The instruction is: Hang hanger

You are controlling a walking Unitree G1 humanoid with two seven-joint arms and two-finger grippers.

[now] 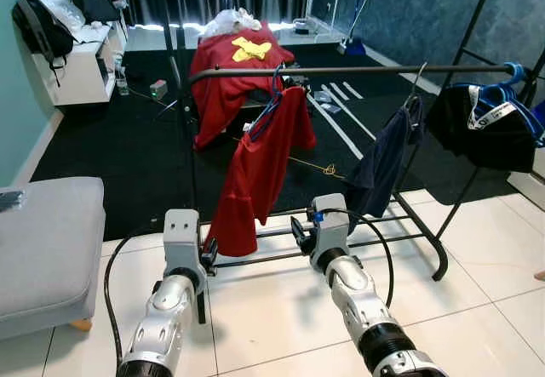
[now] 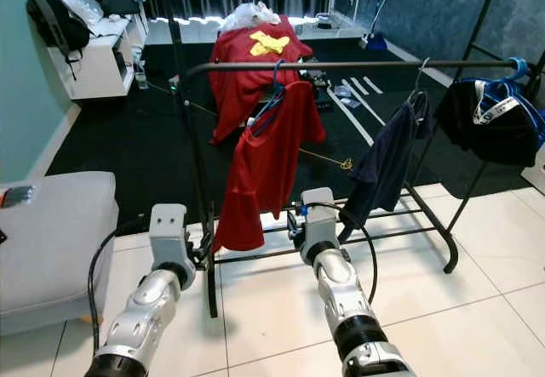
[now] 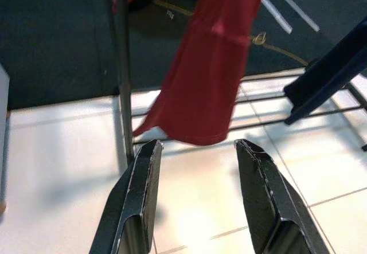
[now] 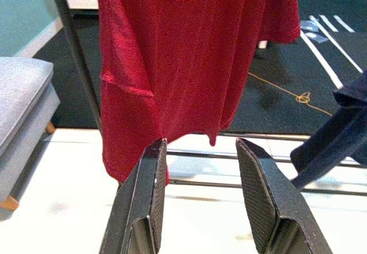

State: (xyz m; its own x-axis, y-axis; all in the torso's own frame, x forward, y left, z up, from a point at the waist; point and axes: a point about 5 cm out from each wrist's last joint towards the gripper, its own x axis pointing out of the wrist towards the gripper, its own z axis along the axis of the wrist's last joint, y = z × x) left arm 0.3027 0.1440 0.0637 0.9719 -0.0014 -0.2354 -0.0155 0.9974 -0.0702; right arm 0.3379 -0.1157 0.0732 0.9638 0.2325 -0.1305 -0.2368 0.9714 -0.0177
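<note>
A red shirt (image 1: 260, 164) hangs on a blue hanger (image 1: 271, 105) from the black rail (image 1: 341, 71) of a clothes rack. Further right on the rail hangs a navy garment (image 1: 383, 160) on a metal hook. At the far right, a black garment (image 1: 490, 126) hangs on another blue hanger (image 1: 513, 72). Both my arms are held low in front of the rack. In the left wrist view my left gripper (image 3: 198, 148) is open with nothing in it, beside the rack's left post (image 3: 121, 65). My right gripper (image 4: 200, 145) is open too, just short of the red shirt's hem (image 4: 172, 93).
A grey padded seat (image 1: 43, 241) stands at my left. The rack's low base bars (image 1: 375, 242) cross the white tiles ahead. Behind the rack, on a black carpet, are a piece of furniture draped in red (image 1: 234, 71) and a white shelf (image 1: 81, 66).
</note>
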